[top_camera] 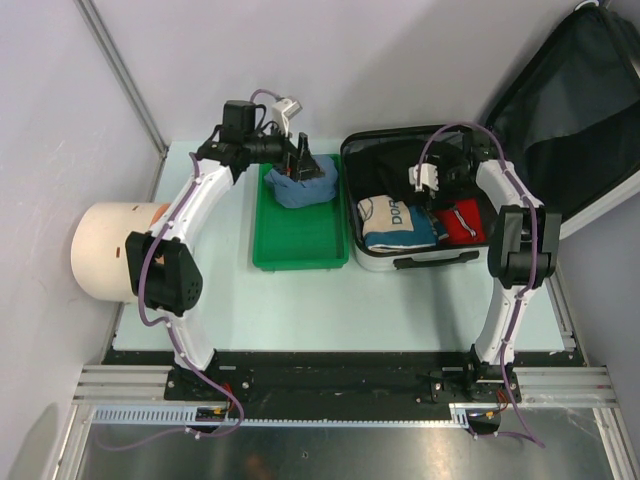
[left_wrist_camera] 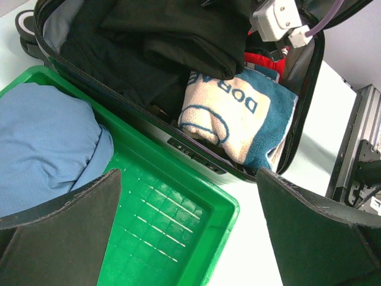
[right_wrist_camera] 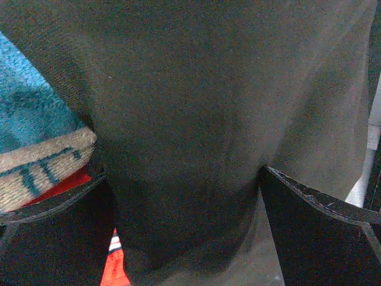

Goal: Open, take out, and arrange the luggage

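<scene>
The luggage (top_camera: 400,263) lies open at 2 o'clock on the worktop (top_camera: 300,310). The right tool (right_wrist_camera: 183,176) hangs wide open over the black cloth (right_wrist_camera: 190,89) inside, so it should go down, pinch a thick fold and lift slowly. The left tool (left_wrist_camera: 187,173) is wide open too, over the green tray (left_wrist_camera: 178,238).

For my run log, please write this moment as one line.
luggage: open | left pincer: open, over green tray with blue cloth | right pincer: open, over black garment in luggage

I watch from above, at 6 o'clock. My left wrist camera faces 3 o'clock across the green tray (left_wrist_camera: 155,220). The right one sits close inside the luggage (top_camera: 580,110), and both show its teal towel (left_wrist_camera: 238,113).
</scene>
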